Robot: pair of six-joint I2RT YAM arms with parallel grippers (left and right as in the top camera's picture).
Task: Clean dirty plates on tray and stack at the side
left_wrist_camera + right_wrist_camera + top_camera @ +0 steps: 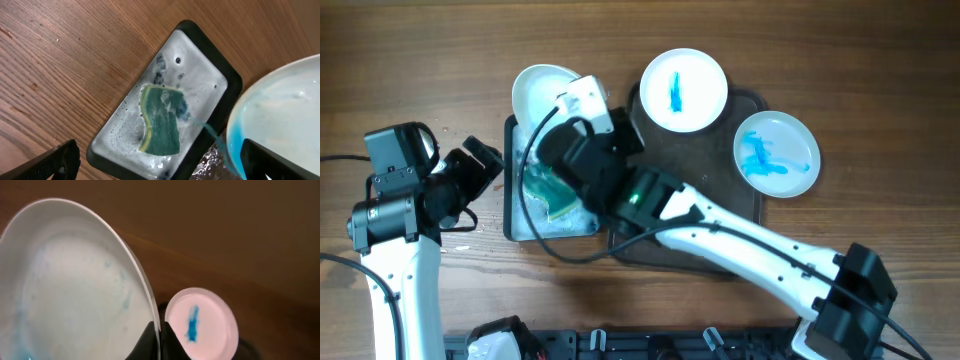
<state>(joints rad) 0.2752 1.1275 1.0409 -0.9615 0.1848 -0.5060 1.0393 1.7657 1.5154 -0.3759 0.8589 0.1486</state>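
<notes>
The right gripper (159, 330) pinches one plate (75, 290) by its rim, tilted over the basin (220, 80). Two smeared plates (684, 90) (777, 152) sit at the tray (705, 165). The washing step looks under way: the left gripper (485, 185), jaws wide apart, hangs to the left of the sponge (160, 120) and would need to grab it next.

Centre-left on the wooden bench (820, 50) lies a dark rectangular basin (525, 215), a green sponge (161, 120) in it. Just right lies the dark brown rectangular tray (720, 170): one round white plate (684, 90) on its upper left, a second plate (777, 153) overhanging its right rim. A third plate (540, 90) hangs above the basin's upper edge.
</notes>
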